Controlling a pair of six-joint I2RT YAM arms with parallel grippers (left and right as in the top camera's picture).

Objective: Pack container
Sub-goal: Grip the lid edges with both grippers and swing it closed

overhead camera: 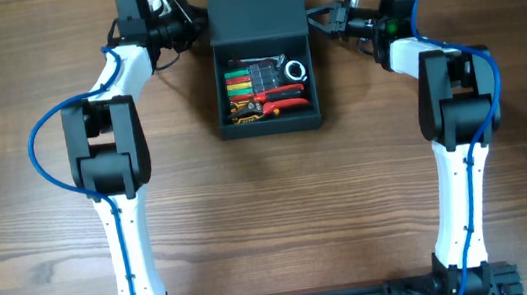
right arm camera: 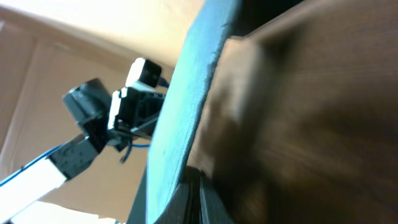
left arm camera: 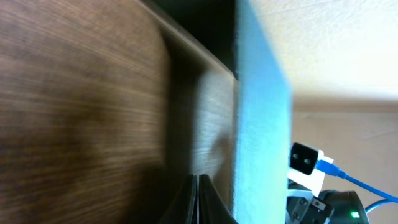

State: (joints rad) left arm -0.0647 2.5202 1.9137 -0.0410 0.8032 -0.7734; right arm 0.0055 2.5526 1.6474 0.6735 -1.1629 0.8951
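While the container (overhead camera: 271, 124) sits open with hand tools (overhead camera: 266, 85) inside, its raised lid (overhead camera: 254, 3) stands between the left gripper (overhead camera: 195, 29) and right gripper (overhead camera: 316, 17). Both finger pairs are pressed together, empty, just beside a lid edge, probably placed to fold it down.

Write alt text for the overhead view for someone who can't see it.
An open dark container of colourful hand tools sits at the far centre of the table, its lid raised. The left gripper and right gripper flank the lid.
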